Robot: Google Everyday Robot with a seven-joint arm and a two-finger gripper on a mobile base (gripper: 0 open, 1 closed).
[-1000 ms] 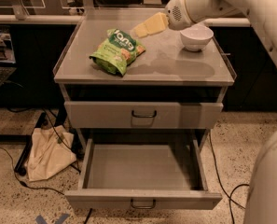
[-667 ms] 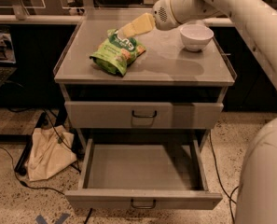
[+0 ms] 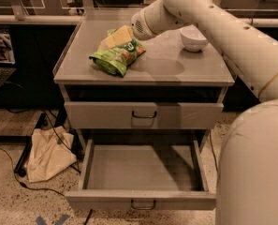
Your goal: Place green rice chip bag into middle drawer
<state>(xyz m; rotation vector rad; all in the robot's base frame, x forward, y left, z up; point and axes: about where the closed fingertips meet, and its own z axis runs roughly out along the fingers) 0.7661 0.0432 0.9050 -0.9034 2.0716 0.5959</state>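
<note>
One pincer [image 3: 116,37] over green rice chip bag [image 3: 114,60], hiding pt of it; grip state can't tell.

No word or number can be read anywhere. The green rice chip bag [image 3: 113,61], upper left of centre in the frame, carries white lettering, but it is crumpled and partly hidden by the gripper [image 3: 116,37] at its upper end. A blue cross-shaped mark [image 3: 49,219] shows at the lower left edge of the frame.
</note>
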